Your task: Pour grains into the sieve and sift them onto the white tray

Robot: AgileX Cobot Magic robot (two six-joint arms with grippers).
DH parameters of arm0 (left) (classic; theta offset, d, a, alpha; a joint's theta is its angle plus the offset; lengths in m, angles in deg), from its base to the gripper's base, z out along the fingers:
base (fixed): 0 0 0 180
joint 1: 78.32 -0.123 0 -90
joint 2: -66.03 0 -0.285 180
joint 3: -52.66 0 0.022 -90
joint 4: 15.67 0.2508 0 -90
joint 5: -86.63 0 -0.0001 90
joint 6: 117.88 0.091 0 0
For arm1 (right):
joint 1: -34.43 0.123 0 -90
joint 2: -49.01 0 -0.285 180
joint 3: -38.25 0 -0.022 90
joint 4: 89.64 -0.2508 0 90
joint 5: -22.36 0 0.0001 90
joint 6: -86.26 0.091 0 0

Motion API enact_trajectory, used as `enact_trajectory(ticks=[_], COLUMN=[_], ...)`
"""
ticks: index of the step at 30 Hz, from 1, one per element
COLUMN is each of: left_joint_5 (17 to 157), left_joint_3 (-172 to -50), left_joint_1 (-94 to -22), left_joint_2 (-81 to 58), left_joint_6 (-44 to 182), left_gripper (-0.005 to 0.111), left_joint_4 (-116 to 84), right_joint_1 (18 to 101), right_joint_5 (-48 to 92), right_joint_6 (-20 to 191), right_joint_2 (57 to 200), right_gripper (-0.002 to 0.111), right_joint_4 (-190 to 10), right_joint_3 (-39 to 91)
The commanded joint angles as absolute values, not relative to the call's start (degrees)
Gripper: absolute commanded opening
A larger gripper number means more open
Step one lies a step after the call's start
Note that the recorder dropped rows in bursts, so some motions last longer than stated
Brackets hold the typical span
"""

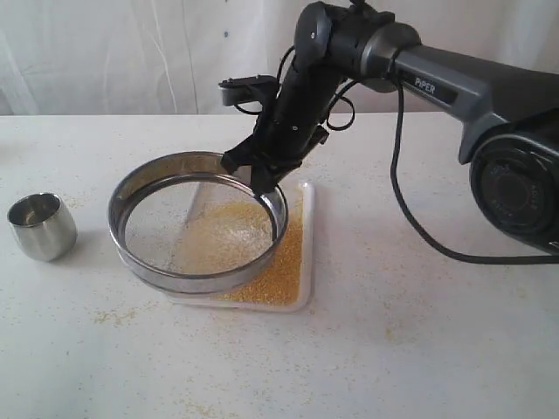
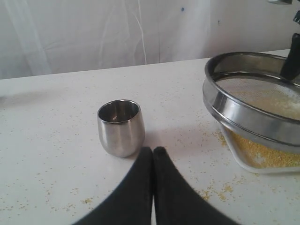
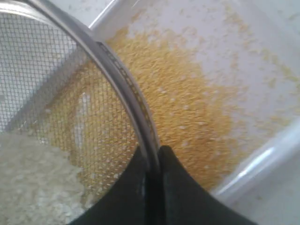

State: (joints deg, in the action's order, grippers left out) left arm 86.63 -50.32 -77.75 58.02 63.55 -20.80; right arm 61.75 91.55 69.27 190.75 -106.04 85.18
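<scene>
Largely under sieve [image 1: 196,281], white tray [image 1: 307,209]

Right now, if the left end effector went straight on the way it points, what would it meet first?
Probably the steel cup, standing just ahead of the shut left end effector, slightly off-centre.

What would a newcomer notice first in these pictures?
The big steel sieve in the middle, tilted and pinched at its rim by the right gripper, with pale bits lying on its mesh. Under it, yellow grains cover the white tray. Off to the left, a small steel cup stands alone.
</scene>
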Motion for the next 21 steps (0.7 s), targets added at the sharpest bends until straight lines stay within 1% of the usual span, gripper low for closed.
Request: enact_trajectory(ticks=[1,2,4,5,7,8,10,11,13,15,18,21], left_joint_5=[86.99,86.99,86.99,86.99,86.99,86.99,86.99,86.99,86.99,86.99,86.99,86.99], left_joint_3=[-50.12,-50.12,-50.12,-50.12,-50.12,-50.12,-50.12,-50.12,-50.12,-50.12,-50.12,-50.12], left_joint_1=[-77.53,-77.53,-77.53,-77.53,-77.53,-77.53,-77.53,-77.53,-77.53,-77.53,-77.53,-77.53], left_joint_2=[58.25,58.25,58.25,58.25,58.25,58.25,58.25,58.25,58.25,58.25,58.25,58.25], left_joint_6=[63.68,63.68,63.68,63.68,63.68,63.68,63.68,63.68,63.68,63.68,63.68,63.68], left_gripper=[0.0,0.0,0.0,0.0,0.0,0.0,0.0,0.0,0.0,0.0,0.0,0.0], left_joint_4=[-21.11,-21.11,-21.11,-21.11,-21.11,-21.11,-21.11,-21.11,-21.11,-21.11,-21.11,-21.11], right_joint_1=[57.97,57.83,58.5,59.12,60.07,60.07,59.19,58.79,58.37,58.37,58.37,57.64], right_joint_5=[88.85,91.6,92.33,92.33,92.33,92.33,91.17,92.28,92.33,92.33,92.33,92.33], right_joint_6=[83.16,80.06,67.64,66.33,65.0,69.5,85.86,87.78,77.01,72.06,71.94,76.64], right_joint_2=[189.23,189.23,189.23,188.46,188.09,188.09,188.21,188.21,188.21,187.93,187.93,187.93], right_gripper=[0.0,0.0,0.0,0.0,0.0,0.0,0.0,0.0,0.0,0.0,0.0,0.0], right_joint_4=[-98.77,-103.36,-113.77,-114.08,-104.48,-98.23,-85.88,-86.65,-96.38,-102.77,-101.63,-95.48], right_joint_3=[86.59,86.59,85.99,85.26,84.98,84.98,84.98,84.97,84.97,84.12,84.31,84.31])
